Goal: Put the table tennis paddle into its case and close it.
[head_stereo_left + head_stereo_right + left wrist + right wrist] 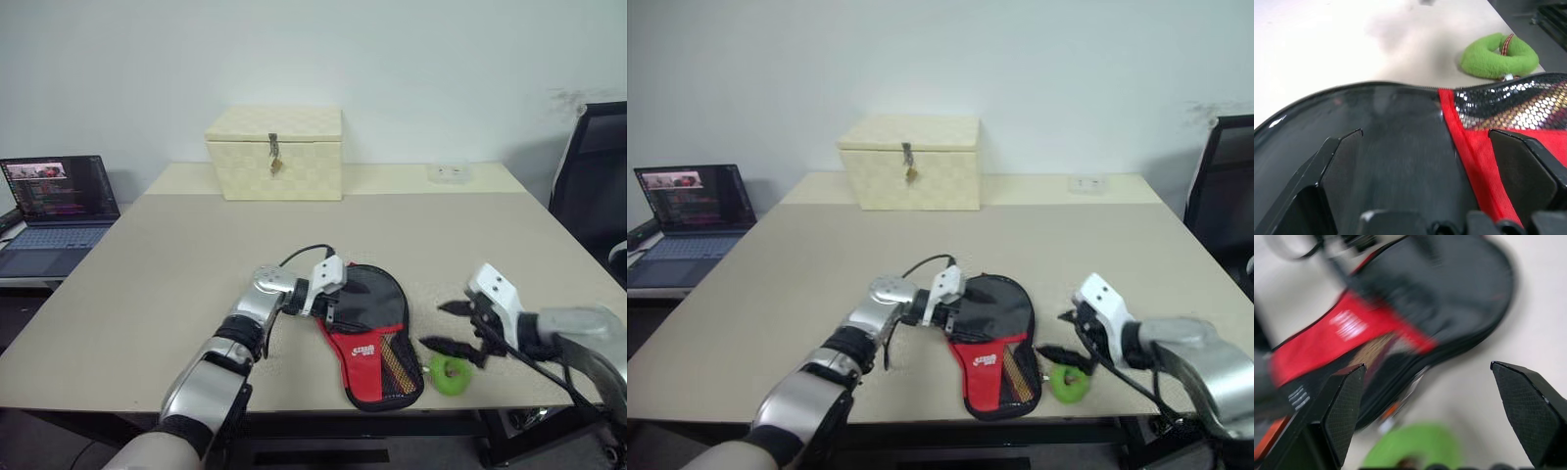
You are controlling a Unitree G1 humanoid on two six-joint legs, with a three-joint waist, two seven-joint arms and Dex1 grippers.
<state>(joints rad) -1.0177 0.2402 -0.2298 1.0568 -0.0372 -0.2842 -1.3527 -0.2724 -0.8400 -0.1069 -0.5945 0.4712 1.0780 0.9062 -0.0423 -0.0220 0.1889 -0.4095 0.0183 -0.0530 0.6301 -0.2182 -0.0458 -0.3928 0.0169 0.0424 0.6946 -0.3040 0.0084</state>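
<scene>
Left claw (331, 297) stands wide, holding nothing, its tips at the left edge of the case (377, 328), which lies flat near the front of the worktop (176, 255). The paddle itself cannot be made out; whether it sits inside is unclear. Right claw (460, 328) is spread wide and empty, just right of the case, above the green ring (450, 374).

Risk: unpinned, the soft case could slide toward the front edge when the zip is pulled.

The left wrist view shows zip teeth and mesh pocket (1520, 100); head views show only the pocket.
</scene>
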